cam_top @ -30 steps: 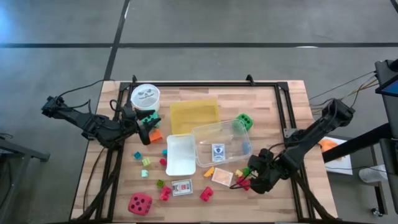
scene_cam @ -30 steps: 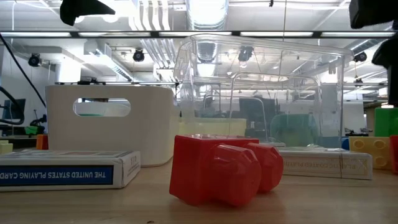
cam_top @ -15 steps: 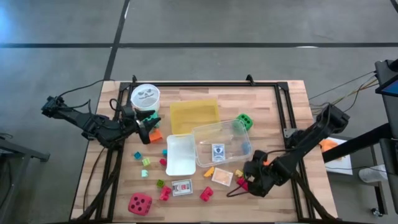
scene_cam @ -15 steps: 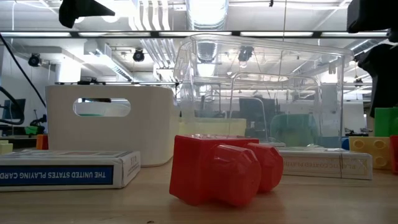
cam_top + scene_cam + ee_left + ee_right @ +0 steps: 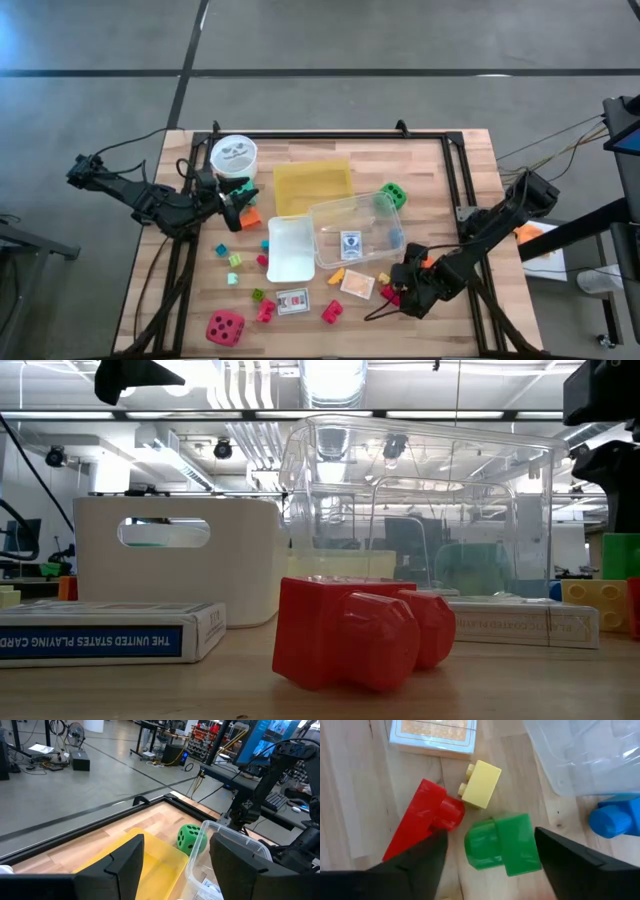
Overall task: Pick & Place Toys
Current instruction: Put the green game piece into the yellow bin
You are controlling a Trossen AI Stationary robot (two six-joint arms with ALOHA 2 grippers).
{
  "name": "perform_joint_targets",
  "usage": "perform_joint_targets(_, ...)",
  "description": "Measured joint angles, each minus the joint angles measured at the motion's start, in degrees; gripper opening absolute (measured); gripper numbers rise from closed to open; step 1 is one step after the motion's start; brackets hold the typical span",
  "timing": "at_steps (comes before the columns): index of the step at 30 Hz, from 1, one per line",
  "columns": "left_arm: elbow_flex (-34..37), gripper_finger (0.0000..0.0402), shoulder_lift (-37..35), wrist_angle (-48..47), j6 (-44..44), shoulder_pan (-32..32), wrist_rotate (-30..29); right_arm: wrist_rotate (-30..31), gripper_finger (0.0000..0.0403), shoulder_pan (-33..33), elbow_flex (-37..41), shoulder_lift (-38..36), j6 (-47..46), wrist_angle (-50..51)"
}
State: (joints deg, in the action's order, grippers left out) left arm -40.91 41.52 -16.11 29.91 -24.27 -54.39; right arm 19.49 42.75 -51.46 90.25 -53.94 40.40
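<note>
Right wrist view shows the right tool (image 5: 490, 857) has come down, open, straddling the green block (image 5: 504, 843) on the bench (image 5: 350, 795); left tool (image 5: 238, 205) waits, open, near the cup (image 5: 233, 154).

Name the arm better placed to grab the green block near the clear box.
Right. Its open pincer hangs directly over the green block, fingers on either side. The left pincer sits far across the table, by the white cup.

Right gripper (image 5: 490, 855) fingers apart, low.
</note>
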Motion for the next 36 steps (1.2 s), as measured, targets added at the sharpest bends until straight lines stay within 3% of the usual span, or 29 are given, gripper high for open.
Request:
perform_joint_targets(8, 0.0, 0.0218, -0.01, 0.01, 0.16, 0.02, -0.01, 0.37, 0.0163, 0.0, 0.06, 1.68, 1.57, -0.5)
perform_joint_targets(20, 0.0, 0.0218, 0.0, -0.01, 0.13, 0.02, 0.0, -0.66, 0.0161, 1.3, -2.23, 0.19, 1.42, -0.85)
perform_joint_targets(27, 0.0, 0.0217, -0.01, 1.74, -4.77, 0.04, -0.01, 0.67, 0.0161, 3.6, -10.1, -0.03, -4.0, 11.87)
perform_joint_targets(31, 0.0, 0.0217, 0.0, 1.98, -5.66, 0.04, -0.02, 5.84, 0.0161, 5.95, -15.42, -0.12, -5.45, 15.35)
perform_joint_targets(36, 0.0, 0.0217, 1.01, 3.86, -9.29, 0.04, -0.02, 16.72, 0.0161, 9.07, -20.91, -0.14, -4.64, 15.3)
